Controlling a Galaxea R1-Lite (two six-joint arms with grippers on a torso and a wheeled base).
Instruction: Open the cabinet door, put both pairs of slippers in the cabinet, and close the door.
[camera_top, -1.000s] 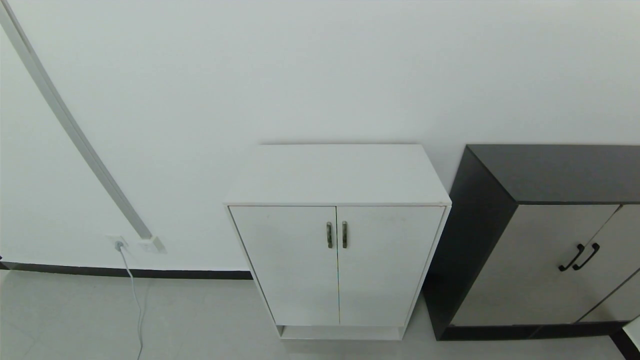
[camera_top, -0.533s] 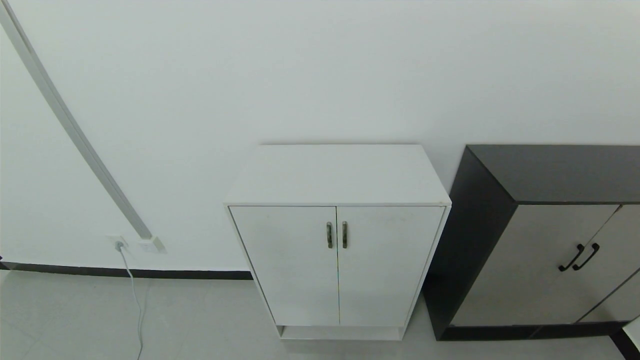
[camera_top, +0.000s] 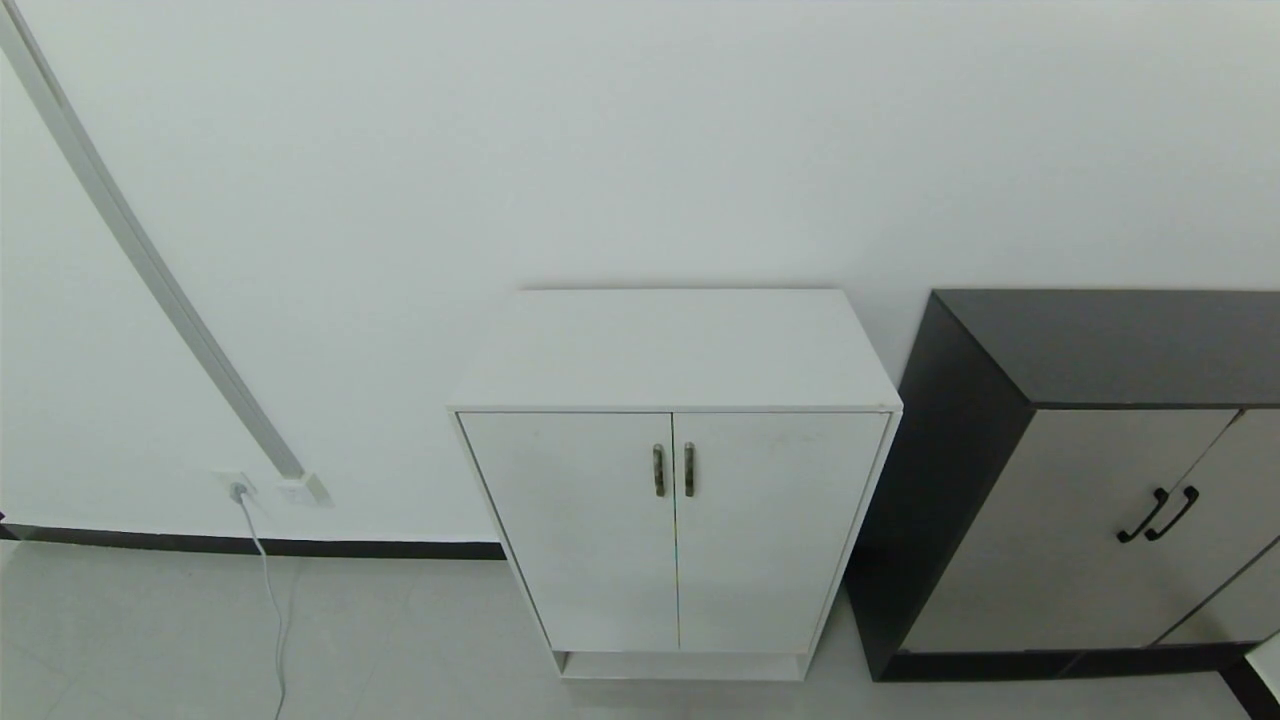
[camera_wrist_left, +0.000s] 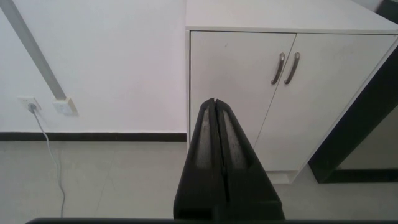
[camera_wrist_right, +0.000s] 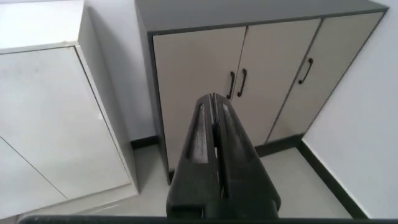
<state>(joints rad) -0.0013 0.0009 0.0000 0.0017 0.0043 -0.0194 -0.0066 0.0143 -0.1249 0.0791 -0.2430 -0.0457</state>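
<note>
A white two-door cabinet (camera_top: 675, 500) stands against the wall, both doors closed, with two metal handles (camera_top: 673, 470) side by side at the middle seam. The left wrist view has the same cabinet (camera_wrist_left: 273, 93) ahead of my left gripper (camera_wrist_left: 215, 102), whose fingers are pressed together with nothing between them, well short of the doors. My right gripper (camera_wrist_right: 213, 98) is shut and empty too, held off the floor in front of a dark cabinet (camera_wrist_right: 249, 81), with the white cabinet's side (camera_wrist_right: 50, 118) beside it.
A black cabinet with grey doors (camera_top: 1080, 480) stands right beside the white one. A wall socket with a grey cable (camera_top: 262, 570) and a slanted cable duct (camera_top: 150, 260) are to the left. Bare grey floor (camera_top: 380, 640) lies in front.
</note>
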